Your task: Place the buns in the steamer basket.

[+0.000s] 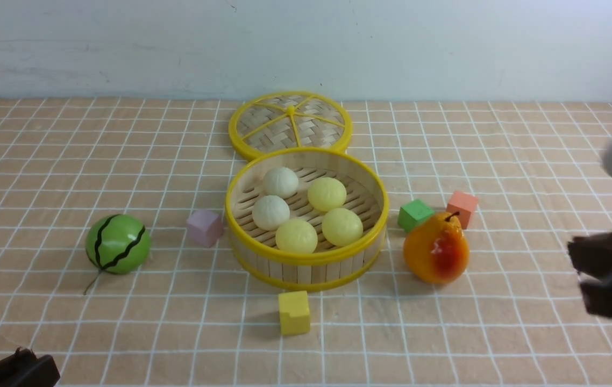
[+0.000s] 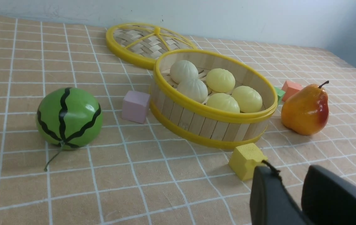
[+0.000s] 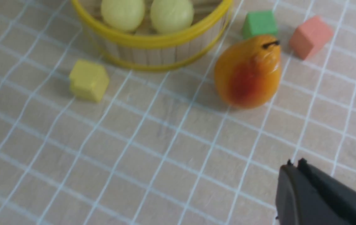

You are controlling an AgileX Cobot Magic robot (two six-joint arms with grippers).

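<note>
The steamer basket [image 1: 306, 263], round, shallow, bamboo-slatted with yellow rims, stands upright near the middle of the checked tablecloth. All five buns [image 1: 327, 194] lie on its slatted floor: two off-white toward its left, three pale yellow toward its right and front.

I have the steamer basket [image 1: 306, 257] in the middle of the table [image 1: 69, 161], and all five buns [image 1: 296, 235] lie inside it on the slatted floor, two toward my left and three toward my right. The lid [image 1: 290, 125] lies flat just behind the basket, touching its far rim. To my left of the basket a cube [image 1: 205, 227] sits just beside the wall, and farther left is the watermelon ball [image 1: 118, 243], well apart. Before the basket stands another cube [image 1: 293, 312]. To my right the pear [image 1: 436, 248] stands near the basket, with two cubes [image 1: 415, 214] just behind it.
</note>
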